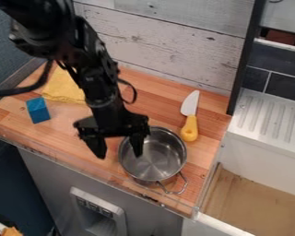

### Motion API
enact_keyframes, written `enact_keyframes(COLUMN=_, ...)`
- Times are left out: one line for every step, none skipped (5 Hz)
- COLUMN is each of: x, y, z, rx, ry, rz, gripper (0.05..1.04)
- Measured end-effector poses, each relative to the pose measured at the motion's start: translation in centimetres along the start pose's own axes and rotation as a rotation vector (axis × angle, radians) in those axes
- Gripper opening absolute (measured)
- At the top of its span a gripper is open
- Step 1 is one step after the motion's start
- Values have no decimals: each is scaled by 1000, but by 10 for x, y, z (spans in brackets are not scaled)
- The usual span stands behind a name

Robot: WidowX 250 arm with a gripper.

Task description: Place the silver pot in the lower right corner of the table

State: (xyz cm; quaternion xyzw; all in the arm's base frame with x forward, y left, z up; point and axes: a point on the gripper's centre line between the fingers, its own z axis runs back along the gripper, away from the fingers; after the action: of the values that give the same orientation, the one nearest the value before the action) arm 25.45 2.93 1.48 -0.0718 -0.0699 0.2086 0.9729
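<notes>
My gripper hangs over the wooden table, open, with its two fingers spread apart. One finger is to the left of the silver pot, and the other is over or inside the pot's left part, overlapping its rim. Upright near the table's lower right corner, the pot has its wire handle toward the lower right. Whether either finger touches the pot, I cannot tell.
A knife with a yellow handle lies behind and right of the pot. A blue block and a yellow cloth are at the left. To the right stand a white drying rack and a sink basin.
</notes>
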Motion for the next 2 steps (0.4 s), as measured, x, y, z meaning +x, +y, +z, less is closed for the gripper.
enact_keyframes(x=3, y=0, z=21, rx=-22, ry=-50, rz=2, gripper=1005)
enact_keyframes(x=5, y=5, z=34, rx=9, ry=-113, rz=-18, gripper=1001)
